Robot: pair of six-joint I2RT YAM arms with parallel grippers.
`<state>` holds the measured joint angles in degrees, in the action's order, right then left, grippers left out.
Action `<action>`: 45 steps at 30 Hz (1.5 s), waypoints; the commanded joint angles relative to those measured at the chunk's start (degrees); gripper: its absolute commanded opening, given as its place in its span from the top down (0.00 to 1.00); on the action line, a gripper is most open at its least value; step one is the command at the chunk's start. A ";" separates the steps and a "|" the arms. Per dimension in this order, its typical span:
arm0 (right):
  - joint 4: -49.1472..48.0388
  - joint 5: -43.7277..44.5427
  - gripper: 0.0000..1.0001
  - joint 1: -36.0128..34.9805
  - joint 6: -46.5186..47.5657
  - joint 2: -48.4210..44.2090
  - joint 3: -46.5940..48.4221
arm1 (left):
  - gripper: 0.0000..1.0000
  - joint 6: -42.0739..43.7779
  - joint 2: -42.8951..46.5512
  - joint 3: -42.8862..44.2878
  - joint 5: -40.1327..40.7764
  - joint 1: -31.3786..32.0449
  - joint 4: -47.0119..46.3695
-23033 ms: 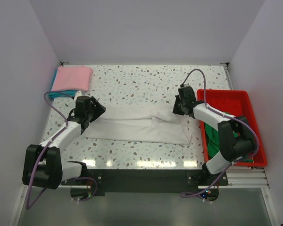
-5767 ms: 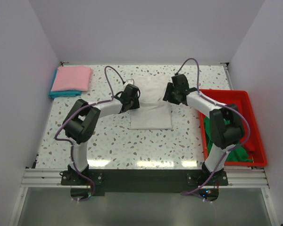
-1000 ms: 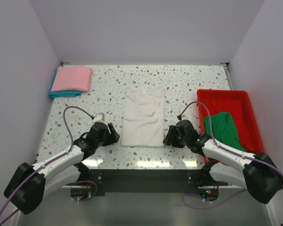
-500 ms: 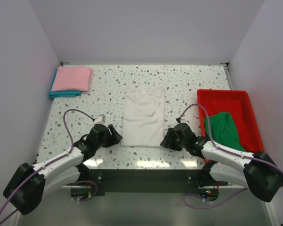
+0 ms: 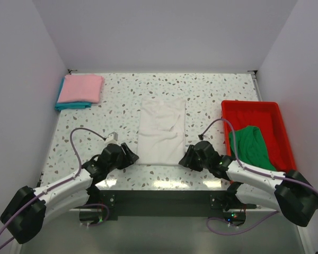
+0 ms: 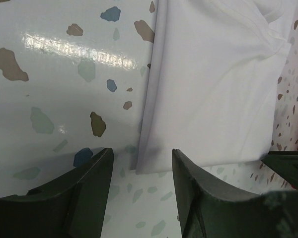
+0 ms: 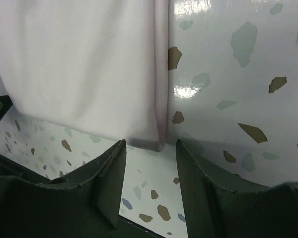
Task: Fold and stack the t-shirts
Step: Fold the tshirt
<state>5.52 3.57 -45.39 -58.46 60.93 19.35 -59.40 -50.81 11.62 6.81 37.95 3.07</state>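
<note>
The white t-shirt (image 5: 160,131) lies folded into a rectangle in the middle of the table. My left gripper (image 5: 131,156) is open at its near left corner (image 6: 139,166), the corner just ahead of the fingertips. My right gripper (image 5: 185,157) is open at its near right corner (image 7: 156,141). The pink t-shirt (image 5: 81,87) lies folded on the teal t-shirt (image 5: 70,105) at the back left. The green t-shirt (image 5: 253,146) lies crumpled in the red tray (image 5: 250,109).
The red tray stands at the right edge of the speckled table (image 5: 212,95). Walls close in the left, back and right sides. The black front rail (image 5: 159,198) runs between the arm bases.
Both grippers have crept inward toward the near corners of the white t-shirt. The shirt itself has not moved in the last second.
</note>
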 commanded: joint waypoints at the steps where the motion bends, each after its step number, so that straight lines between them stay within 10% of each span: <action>1: -0.51 2.67 0.51 -0.41 -1.92 0.24 -1.86 | 0.44 -2.56 0.01 -3.18 0.22 1.07 7.39; 20: -2.71 1.96 0.74 -0.41 -1.75 3.06 -0.81 | 0.53 -4.85 -6.67 -4.41 0.22 5.81 1.77; 28: -0.69 1.79 0.95 -0.41 0.44 1.92 1.30 | 0.91 -2.92 -6.41 -2.04 0.31 5.81 0.79; 34: 2.29 -0.93 1.00 -0.93 2.82 -1.94 0.61 | 1.00 -2.56 -1.67 -0.80 0.05 6.51 5.62; 45: 15.20 9.24 1.00 -20.61 -3.07 -18.90 -1.26 | 1.00 -12.93 15.37 -0.38 5.75 19.96 21.96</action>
<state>13.89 6.61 -63.07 -59.44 44.45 16.05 -68.36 -39.03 9.15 9.06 55.55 16.64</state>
